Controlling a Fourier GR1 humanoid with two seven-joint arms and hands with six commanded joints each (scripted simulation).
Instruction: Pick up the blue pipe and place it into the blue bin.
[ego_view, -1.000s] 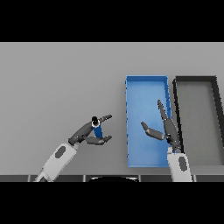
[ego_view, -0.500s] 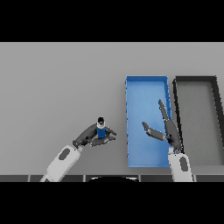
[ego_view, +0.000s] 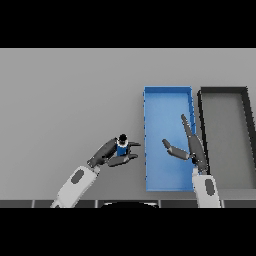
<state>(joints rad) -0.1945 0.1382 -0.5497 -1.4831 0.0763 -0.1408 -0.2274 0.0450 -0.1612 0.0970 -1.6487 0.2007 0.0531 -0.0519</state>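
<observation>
The left robot hand (ego_view: 111, 154) has its fingers curled round the blue pipe (ego_view: 121, 146), which stands upright with a dark cap, held over the grey bench (ego_view: 70, 100) just left of the blue bin (ego_view: 167, 100). The right robot hand (ego_view: 192, 147) hovers over the blue bin's right side, fingers straight and thumb spread, holding nothing. A dark bin (ego_view: 222, 91) sits just beside the blue one on its right.

soft, even, fairly dim light falls across the flat grey surface (ego_view: 65, 100); no glare, shadows barely show, edges look slightly soft, no visible distortion.
</observation>
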